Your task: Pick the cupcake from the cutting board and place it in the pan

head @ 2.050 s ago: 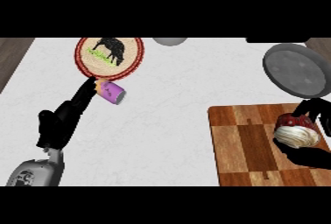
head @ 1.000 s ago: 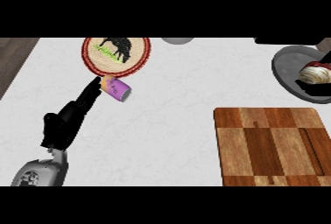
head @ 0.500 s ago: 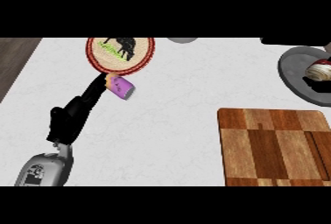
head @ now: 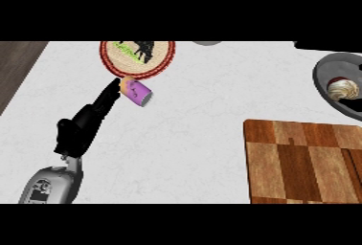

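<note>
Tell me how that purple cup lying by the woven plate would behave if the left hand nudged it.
The purple cup lies on its side, so it would probably roll rather than slide. It looks small, likely light. The left hand has fingertips right beside it, so slight contact may shift it.

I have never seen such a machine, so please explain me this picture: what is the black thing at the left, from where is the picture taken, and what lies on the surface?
The picture is taken from the robot's head, looking steeply down at a white kitchen counter. The black thing is the robot's left hand on a grey forearm, fingers stretched out beside a small purple object. It holds nothing. The right hand is not in view. Behind the purple object lies a round woven plate with a dark figure on it. At the right is a wooden cutting board, and above it a grey pan with the cupcake sitting inside.
</note>
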Robot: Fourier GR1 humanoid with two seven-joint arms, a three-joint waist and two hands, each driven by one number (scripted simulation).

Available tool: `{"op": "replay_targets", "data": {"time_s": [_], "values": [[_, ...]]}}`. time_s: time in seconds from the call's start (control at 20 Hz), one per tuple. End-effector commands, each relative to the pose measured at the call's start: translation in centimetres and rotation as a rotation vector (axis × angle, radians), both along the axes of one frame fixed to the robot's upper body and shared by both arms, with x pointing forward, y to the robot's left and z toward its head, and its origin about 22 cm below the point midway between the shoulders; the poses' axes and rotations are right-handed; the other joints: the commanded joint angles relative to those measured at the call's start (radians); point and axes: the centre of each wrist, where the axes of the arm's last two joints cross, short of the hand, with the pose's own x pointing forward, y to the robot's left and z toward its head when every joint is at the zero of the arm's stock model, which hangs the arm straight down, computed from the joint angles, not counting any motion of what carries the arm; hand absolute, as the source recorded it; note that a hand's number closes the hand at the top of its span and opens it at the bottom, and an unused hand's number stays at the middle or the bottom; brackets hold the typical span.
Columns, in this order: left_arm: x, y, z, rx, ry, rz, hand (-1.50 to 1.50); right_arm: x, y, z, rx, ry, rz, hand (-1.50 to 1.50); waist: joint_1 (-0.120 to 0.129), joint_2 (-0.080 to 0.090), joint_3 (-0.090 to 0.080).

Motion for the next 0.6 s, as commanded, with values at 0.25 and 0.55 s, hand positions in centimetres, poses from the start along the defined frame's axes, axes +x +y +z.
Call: {"op": "replay_targets", "data": {"time_s": [0.25,0.55], "values": [[0.5,-0.7,0.6,-0.011,-0.01,-0.024,0.0,0.7,0.8,0.0,0.25,-0.062,0.049,-1.5,0.005,0.007,0.007],[0.0,0.3,0.0,-0.007,-0.003,0.009,0.0,0.6,-0.8,2.2,0.493,-0.29,0.062,-1.5,-0.001,0.003,0.007]]}}
